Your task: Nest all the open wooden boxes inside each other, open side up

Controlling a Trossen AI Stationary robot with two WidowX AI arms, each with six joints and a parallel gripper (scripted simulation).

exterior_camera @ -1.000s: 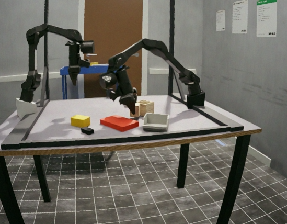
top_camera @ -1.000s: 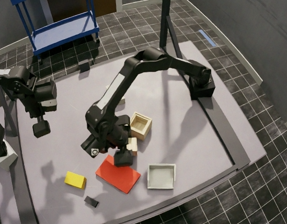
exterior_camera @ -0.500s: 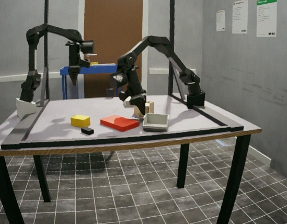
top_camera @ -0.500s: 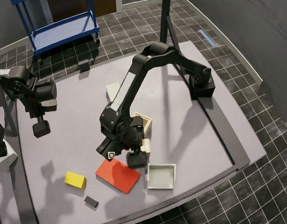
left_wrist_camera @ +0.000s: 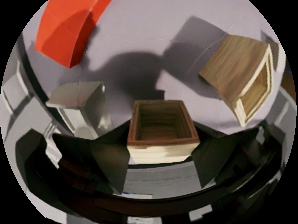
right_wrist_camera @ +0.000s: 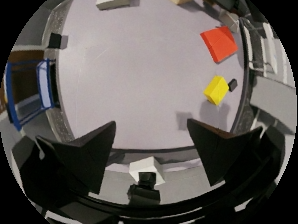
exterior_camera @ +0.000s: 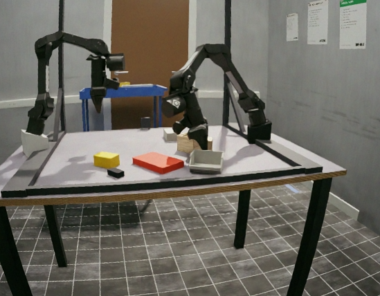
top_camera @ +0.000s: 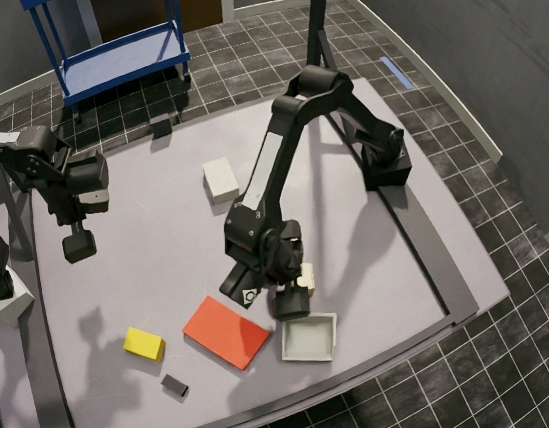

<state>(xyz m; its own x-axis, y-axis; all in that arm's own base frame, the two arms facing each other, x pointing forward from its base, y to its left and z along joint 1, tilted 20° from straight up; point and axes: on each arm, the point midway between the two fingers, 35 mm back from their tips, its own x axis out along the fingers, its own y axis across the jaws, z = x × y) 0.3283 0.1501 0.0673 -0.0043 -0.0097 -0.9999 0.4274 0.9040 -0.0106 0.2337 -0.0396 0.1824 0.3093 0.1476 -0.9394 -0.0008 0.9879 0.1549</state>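
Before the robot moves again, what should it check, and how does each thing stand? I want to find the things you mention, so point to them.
1. Left hand (top_camera: pixel 292 302) (exterior_camera: pixel 198 136) (left_wrist_camera: pixel 162 137) gripping a wooden box (top_camera: pixel 307 279) (exterior_camera: pixel 210 142) (left_wrist_camera: pixel 163 154): ok.
2. Right hand (top_camera: pixel 80 245) (exterior_camera: pixel 97 104) (right_wrist_camera: pixel 151 122) open and free: ok.
3. Other wooden box (exterior_camera: pixel 185 143) (left_wrist_camera: pixel 235 67) flat, open side up: cannot tell.
4. Boxes nested: not ok, they are separate.
5. Held box small enough to fit inside the other: cannot tell.

A pale-grained wooden box (top_camera: pixel 307 279) (exterior_camera: pixel 210 142) (left_wrist_camera: pixel 162 151) (hollow, dark inside) is gripped, just right of another open wooden box (exterior_camera: pixel 185 143) (left_wrist_camera: pixel 235 65) on the table.
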